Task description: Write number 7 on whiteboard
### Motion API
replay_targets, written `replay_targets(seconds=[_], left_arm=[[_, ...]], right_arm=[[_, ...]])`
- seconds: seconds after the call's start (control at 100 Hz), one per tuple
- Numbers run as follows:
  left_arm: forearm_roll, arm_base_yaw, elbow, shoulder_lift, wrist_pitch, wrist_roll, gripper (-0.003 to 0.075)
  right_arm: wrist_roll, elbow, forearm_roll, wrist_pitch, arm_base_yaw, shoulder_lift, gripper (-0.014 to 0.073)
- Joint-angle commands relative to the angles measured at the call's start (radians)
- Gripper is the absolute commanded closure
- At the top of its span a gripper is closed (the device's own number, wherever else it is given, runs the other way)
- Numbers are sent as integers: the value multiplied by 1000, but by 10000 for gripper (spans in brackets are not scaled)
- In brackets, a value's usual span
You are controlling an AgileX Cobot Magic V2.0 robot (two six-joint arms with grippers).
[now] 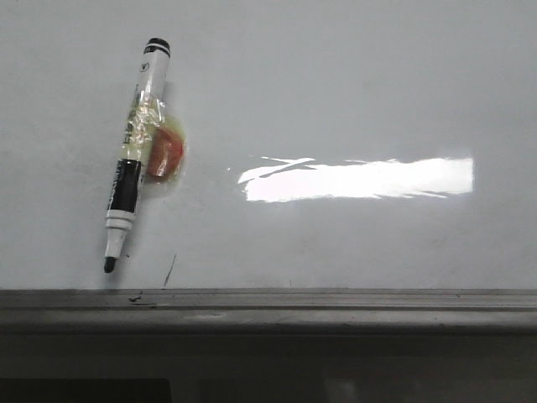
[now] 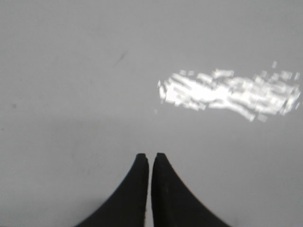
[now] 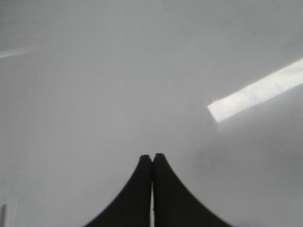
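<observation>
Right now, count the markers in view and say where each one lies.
1. The marker lies on the whiteboard, left side of the front view, uncapped tip toward the grey ledge. Neither wrist view shows another.

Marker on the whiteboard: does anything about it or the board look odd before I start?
Yes. The marker lies uncapped and tilted on the whiteboard, tip toward the grey ledge, with a crinkled clear wrap holding a reddish lump at mid-barrel. A short stray scratch mark sits near the tip. No 7 is drawn.
</observation>
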State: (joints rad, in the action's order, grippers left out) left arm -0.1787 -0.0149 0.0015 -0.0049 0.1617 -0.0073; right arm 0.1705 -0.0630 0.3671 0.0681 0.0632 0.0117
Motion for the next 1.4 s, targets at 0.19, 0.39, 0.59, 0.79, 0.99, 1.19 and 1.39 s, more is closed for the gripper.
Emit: replay_targets(seconds=[0.19, 0.39, 0.59, 0.79, 0.99, 1.19, 1.39], left_arm=[[-633, 9, 15, -29, -274, -12, 741], [-616, 9, -95, -9, -18, -10, 741], [-408, 9, -326, 138, 217, 106, 741], [-380, 9, -503, 363, 419, 227, 692], [-368, 117, -532, 473, 419, 405, 338], [-391, 347, -559, 572, 407, 435, 311], [-452, 500, -567, 703, 314, 435, 311]], right_arm=[[-17, -129, -29, 109, 0, 14, 659], [-163, -231, -29, 249, 0, 1, 659], [-251, -403, -29, 477, 0, -131, 655], [-377, -533, -25, 578, 0, -284, 501], [-390, -575, -7, 576, 23, -333, 210], [-390, -575, -20, 574, 58, -333, 209], [-390, -575, -26, 571, 58, -333, 209]])
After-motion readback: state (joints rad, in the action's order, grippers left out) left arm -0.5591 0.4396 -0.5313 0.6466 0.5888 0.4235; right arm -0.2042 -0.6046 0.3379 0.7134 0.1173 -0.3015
